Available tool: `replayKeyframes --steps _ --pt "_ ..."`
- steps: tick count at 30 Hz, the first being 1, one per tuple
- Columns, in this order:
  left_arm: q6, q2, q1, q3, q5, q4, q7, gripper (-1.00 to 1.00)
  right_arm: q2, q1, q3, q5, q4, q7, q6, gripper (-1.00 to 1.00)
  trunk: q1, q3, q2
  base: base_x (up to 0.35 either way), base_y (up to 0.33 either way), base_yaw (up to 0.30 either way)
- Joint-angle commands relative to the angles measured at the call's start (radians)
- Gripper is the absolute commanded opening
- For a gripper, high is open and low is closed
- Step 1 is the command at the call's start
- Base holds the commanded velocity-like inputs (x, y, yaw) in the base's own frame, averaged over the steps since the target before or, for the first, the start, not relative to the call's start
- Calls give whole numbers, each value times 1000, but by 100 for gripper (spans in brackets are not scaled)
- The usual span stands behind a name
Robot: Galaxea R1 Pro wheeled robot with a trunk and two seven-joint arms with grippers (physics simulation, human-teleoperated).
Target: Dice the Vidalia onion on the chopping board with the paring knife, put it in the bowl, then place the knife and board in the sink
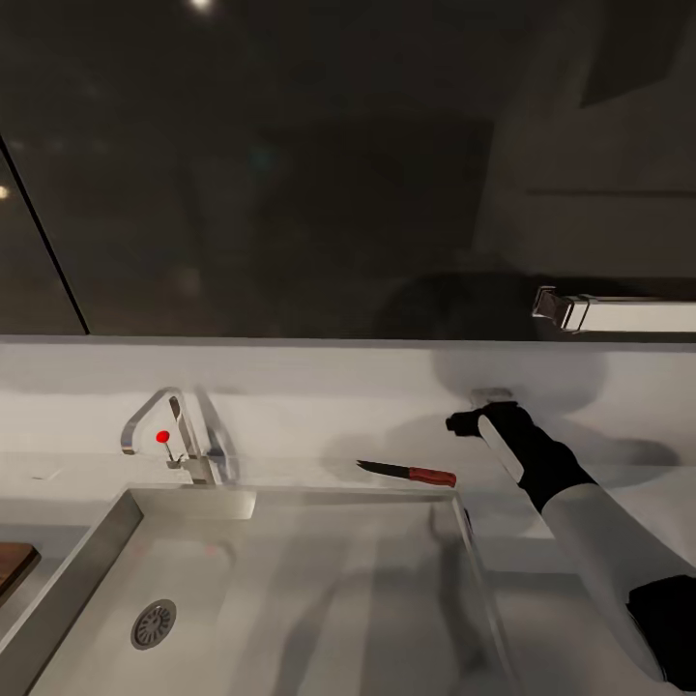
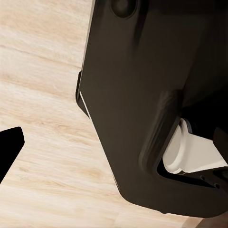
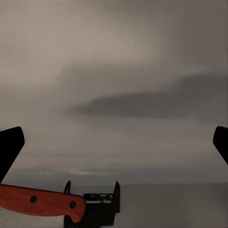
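Here we see the right gripper (image 1: 462,422) raised over the back of the counter (image 1: 570,503), its jaws spread wide and holding nothing. The paring knife (image 1: 408,473) lies flat on the counter just behind the sink (image 1: 290,590), near the gripper. The chopping board (image 1: 14,564) sits left of the sink. We cannot tell the left gripper's state.

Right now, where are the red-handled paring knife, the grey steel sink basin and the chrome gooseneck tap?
red-handled paring knife (image 1: 408,473): head view, where blade meets handle.
grey steel sink basin (image 1: 290,590): head view, bare basin floor.
chrome gooseneck tap (image 1: 145,414): head view, curved neck.
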Motion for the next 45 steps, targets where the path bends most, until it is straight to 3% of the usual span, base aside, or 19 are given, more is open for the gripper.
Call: replayKeyframes --steps 1,6,14,21,30,45 --pt "-5 -1 -1 -6 3 3 0 100 0 -1 6 -10 1 -9 2 100 1 -2 -2 0 0 0" --pt "-5 -1 -1 -6 3 3 0 100 22 -1 20 -10 25 -8 -1 100 1 -2 -2 0 0 0" --pt "-5 -1 -1 -6 2 3 0 100 39 -1 86 -12 43 -7 -8 100 1 -2 -2 0 0 0" --pt "-5 -1 -1 -6 3 3 0 100 51 -1 91 -12 65 0 -12 100 1 -2 -2 0 0 0" --pt "-5 -1 -1 -6 2 3 0 100 52 -1 92 -11 106 101 -13 100 1 -3 -2 0 0 0" --pt "-5 -1 -1 -6 2 3 0 100 51 -1 101 -12 111 111 -13 100 1 -21 -2 0 0 0"
